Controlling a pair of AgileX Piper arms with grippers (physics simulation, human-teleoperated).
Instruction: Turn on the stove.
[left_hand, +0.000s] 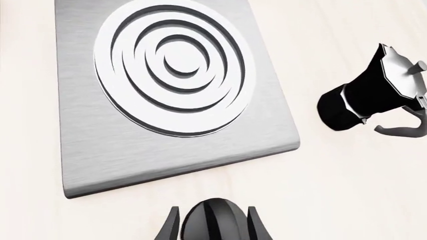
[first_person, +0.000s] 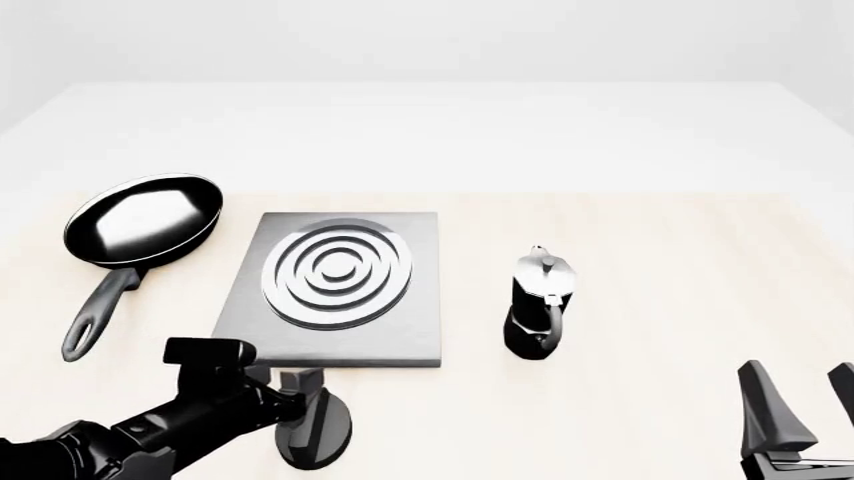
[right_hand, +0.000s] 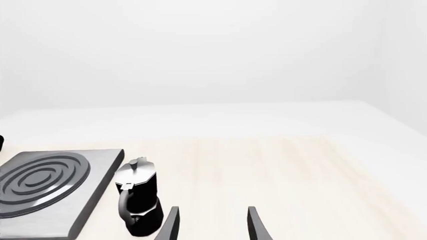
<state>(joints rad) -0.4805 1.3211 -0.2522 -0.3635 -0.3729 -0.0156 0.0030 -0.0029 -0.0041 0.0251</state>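
Note:
The stove (first_person: 407, 325) is a flat dark-grey slab with a round burner (first_person: 336, 272) of silvery-white rings. It fills the left wrist view (left_hand: 100, 155). Its small black ridged knob (first_person: 320, 440) sits on the table just in front of the slab's near edge. My left gripper (first_person: 310, 402) is open and straddles the knob (left_hand: 213, 225), one finger on each side. My right gripper (first_person: 801, 385) is open and empty at the near right, far from the stove; the right wrist view shows the stove's slab (right_hand: 93, 200) to one side.
A black-and-silver moka pot (first_person: 538, 305) stands right of the stove; it also shows in the left wrist view (left_hand: 370, 95) and the right wrist view (right_hand: 137, 200). A black frying pan (first_person: 144, 218) lies left of the stove, handle toward me.

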